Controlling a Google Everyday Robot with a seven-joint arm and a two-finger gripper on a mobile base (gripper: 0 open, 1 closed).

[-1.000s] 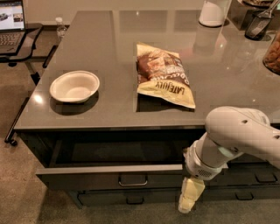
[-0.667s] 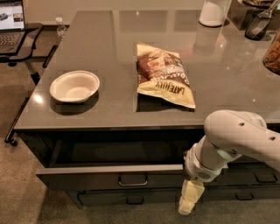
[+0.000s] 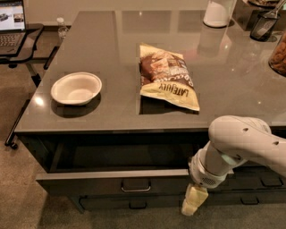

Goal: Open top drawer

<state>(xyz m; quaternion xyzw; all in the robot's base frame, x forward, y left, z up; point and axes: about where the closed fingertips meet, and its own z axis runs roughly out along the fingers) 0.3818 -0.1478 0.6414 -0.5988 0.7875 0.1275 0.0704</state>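
Position check: hand [image 3: 194, 202] hangs pointing downward from the wrist of the white arm [image 3: 241, 139], low in front of the desk [image 3: 107, 49] and right of centre. It sits before the lower part of the front panel of the top drawer [image 3: 89, 182], well to the right of the small loop handle [image 3: 135, 184] and apart from it. Contact with the panel: cannot tell. Whether the hand is parted or closed: cannot tell; it shows only as one pale cream block. The top drawer stands partly pulled out from under the desk edge, its dark interior exposed across the whole width and its front roughly level. A lower drawer [image 3: 103, 204] beneath it is closed. On the desk: a white bowl [image 3: 76, 88], upright, near the front left. A chip bag [image 3: 167, 76] lies flat near the middle, apart from the bowl. A white container [image 3: 218, 12] stands at the far edge. Far left, off the desk, an open laptop [image 3: 11, 22] rests on a separate stand.
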